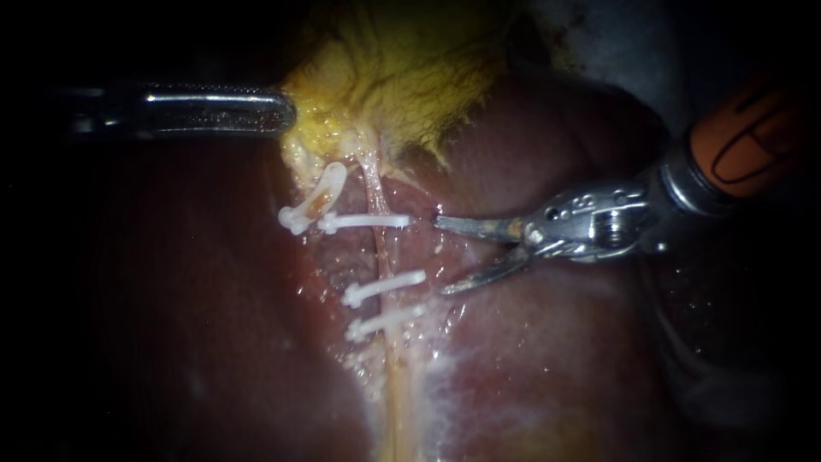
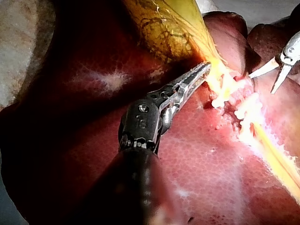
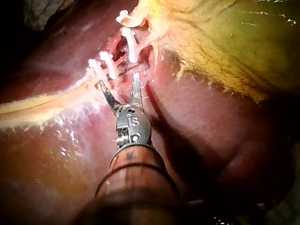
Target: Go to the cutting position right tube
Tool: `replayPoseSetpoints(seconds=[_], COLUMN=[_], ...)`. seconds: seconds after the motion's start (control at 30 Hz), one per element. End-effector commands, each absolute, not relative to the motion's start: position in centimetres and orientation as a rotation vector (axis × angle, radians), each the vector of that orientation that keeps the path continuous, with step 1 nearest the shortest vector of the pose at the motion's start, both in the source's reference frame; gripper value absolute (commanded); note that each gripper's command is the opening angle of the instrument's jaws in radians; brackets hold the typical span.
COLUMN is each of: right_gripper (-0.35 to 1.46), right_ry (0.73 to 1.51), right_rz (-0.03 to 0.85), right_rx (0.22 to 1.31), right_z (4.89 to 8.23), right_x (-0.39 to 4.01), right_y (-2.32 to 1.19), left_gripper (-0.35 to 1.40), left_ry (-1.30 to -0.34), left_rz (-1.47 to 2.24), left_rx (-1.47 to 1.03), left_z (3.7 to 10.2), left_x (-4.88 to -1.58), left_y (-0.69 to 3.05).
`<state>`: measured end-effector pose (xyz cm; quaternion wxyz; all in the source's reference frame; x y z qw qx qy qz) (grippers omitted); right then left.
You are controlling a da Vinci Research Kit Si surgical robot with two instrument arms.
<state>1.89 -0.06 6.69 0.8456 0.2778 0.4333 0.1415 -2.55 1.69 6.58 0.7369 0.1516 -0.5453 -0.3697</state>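
A pale tube runs down from the yellow gallbladder over the liver. It carries three white clips: one above and two below. My right instrument has thin blades that stand open, their tips just right of the tube, level with the bare stretch between the upper and lower clips. In the right wrist view the blades stop just short of the clips. My left instrument is shut on the gallbladder's edge, as the left wrist view also shows.
A fourth clip sits on a short stump left of the tube. Dark red liver surrounds the site. The right instrument's orange shaft enters from the upper right.
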Motion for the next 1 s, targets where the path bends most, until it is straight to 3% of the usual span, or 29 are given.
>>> replayPoseSetpoints(seconds=[0.03,0.37,0.73,1.0], right_gripper=[1.28,1.26,1.25,1.23], right_ry=[0.913,0.94,1.126,1.168], right_rz=[0.304,0.345,0.395,0.386], right_rx=[0.602,0.709,0.901,1.009], right_z=[6.74,7.18,7.37,7.38], right_x=[1.91,2.22,2.6,2.71], right_y=[-0.07,-0.15,0.04,0.02], left_gripper=[-0.35,-0.35,-0.35,-0.35], left_ry=[-1.198,-1.198,-1.198,-1.198], left_rz=[-0.812,-0.812,-0.812,-0.812], left_rx=[0.333,0.333,0.333,0.333], left_z=[6.59,6.58,6.58,6.59], left_x=[-2.55,-2.54,-2.55,-2.55], left_y=[1.69,1.69,1.68,1.68])
